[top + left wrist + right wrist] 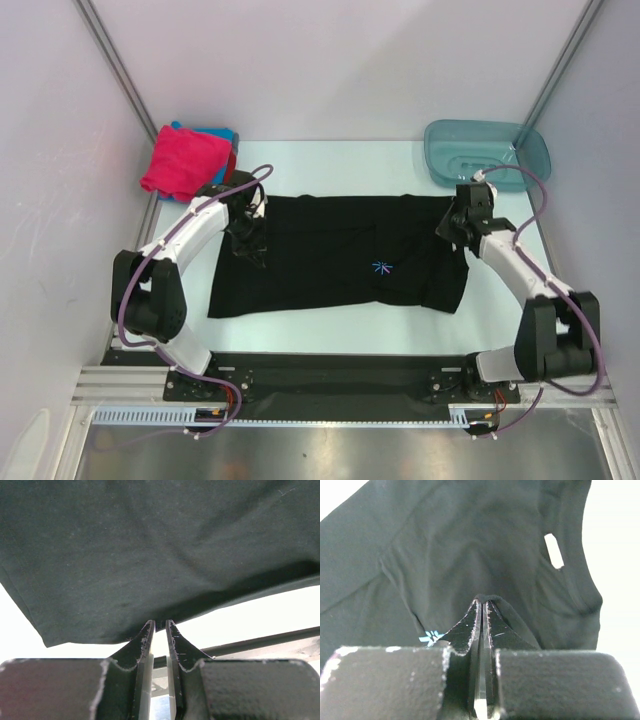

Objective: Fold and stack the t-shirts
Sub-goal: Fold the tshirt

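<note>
One end of the black shirt (330, 265) is pinched. My left gripper (249, 230) is empty above the end farthest from the basin (490, 142), and my right gripper (453, 226) is clenched on the end just beside it. The shirt's long axis runs leftward from the basin's near side, so I judge the fold needs both arms moving together.

White table (330, 325) w/ black tee (320, 265) spread mid, folded tee stack (185, 160) far-left, teal basin (450, 140) far-right.

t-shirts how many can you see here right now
3 clearly: the black t-shirt spread in the middle, a pink t-shirt atop a blue t-shirt in the far-left corner; more may be hidden beneath those.
</note>
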`<state>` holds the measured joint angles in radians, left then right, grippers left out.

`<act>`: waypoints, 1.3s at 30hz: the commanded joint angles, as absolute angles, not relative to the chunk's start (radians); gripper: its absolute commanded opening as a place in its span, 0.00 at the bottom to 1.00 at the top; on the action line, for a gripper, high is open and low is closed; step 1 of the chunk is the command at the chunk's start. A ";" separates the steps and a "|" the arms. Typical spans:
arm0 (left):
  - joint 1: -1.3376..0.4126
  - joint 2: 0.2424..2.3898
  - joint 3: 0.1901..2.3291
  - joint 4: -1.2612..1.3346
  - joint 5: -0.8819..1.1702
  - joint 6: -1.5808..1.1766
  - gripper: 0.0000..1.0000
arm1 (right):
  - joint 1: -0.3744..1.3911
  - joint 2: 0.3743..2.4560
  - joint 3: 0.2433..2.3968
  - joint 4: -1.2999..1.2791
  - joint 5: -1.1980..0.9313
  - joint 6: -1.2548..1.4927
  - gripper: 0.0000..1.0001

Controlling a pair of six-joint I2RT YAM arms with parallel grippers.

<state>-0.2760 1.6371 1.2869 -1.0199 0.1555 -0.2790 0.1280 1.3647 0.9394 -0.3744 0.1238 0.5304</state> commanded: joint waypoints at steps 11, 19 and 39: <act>-0.255 1.678 1.377 -1.028 0.130 -0.282 0.19 | 0.120 1.769 1.269 -0.255 -0.005 0.460 0.54; -0.252 1.726 1.439 -1.042 0.137 -0.264 0.19 | 0.158 1.646 1.347 -0.424 0.011 0.391 0.63; -0.252 1.698 1.382 -1.017 0.156 -0.242 0.18 | 0.252 1.309 0.755 -0.373 -0.245 0.591 0.57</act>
<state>-0.2584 1.7298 1.3880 -1.0294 0.1425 -0.2745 0.2565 1.3487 0.7853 -0.4614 -0.1905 0.5617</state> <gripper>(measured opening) 0.186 0.571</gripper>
